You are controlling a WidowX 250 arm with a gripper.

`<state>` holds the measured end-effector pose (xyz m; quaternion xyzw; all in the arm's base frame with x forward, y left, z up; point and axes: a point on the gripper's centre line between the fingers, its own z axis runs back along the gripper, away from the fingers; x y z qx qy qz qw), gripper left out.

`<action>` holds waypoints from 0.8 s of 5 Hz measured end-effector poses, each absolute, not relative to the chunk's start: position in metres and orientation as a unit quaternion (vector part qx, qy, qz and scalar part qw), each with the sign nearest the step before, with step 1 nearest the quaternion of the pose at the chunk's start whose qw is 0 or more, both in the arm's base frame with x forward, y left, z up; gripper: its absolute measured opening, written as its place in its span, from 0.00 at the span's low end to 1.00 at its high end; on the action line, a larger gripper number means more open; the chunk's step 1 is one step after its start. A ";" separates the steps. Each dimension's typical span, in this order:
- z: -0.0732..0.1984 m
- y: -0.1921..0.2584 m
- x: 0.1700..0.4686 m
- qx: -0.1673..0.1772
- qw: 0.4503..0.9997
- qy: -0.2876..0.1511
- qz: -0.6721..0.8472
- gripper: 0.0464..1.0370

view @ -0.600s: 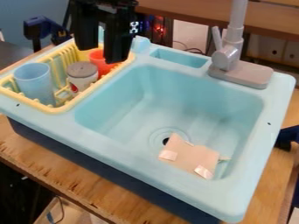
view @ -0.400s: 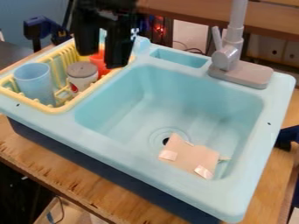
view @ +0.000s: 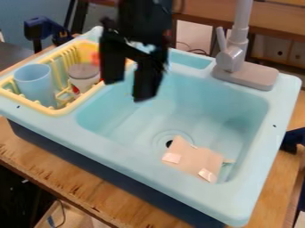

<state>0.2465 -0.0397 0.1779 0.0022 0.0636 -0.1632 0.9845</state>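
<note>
Taking the middle of the toy sink (view: pixel 179 104) as the clock's centre, the black gripper (view: pixel 128 90) is hanging toward ten or eleven o'clock, above the basin's edge near the drying rack (view: pixel 65 109). Its two fingers are pointing down and standing spread apart, apparently holding nothing.

The rack is sitting at ten o'clock, and its raised walls are probably keeping its contents upright and gathered. Inside, the blue cup (view: pixel 35 84) is standing toward eight o'clock, the gray-topped jar (view: pixel 83 78) toward three, and a red item (view: pixel 95 59), partly hidden, toward one or two.

The cardboard piece (view: pixel 193 156) is lying in the basin between five and six o'clock, seemingly just resting there, one corner reaching the drain (view: pixel 169 144). The faucet (view: pixel 232 59) is rising at one o'clock, presumably placed to overhang the basin.

Counting up, the rack is holding one cup, one jar and one red item; the basin is holding one cardboard piece, which is carrying two shiny patches (view: pixel 171 158).
</note>
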 end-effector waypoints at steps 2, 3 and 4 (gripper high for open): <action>0.154 -0.082 0.236 -0.028 0.985 0.071 -0.155 0.96; 0.136 -0.088 0.241 -0.024 0.985 0.094 -0.142 0.96; 0.129 -0.099 0.249 -0.012 0.987 0.085 -0.134 0.96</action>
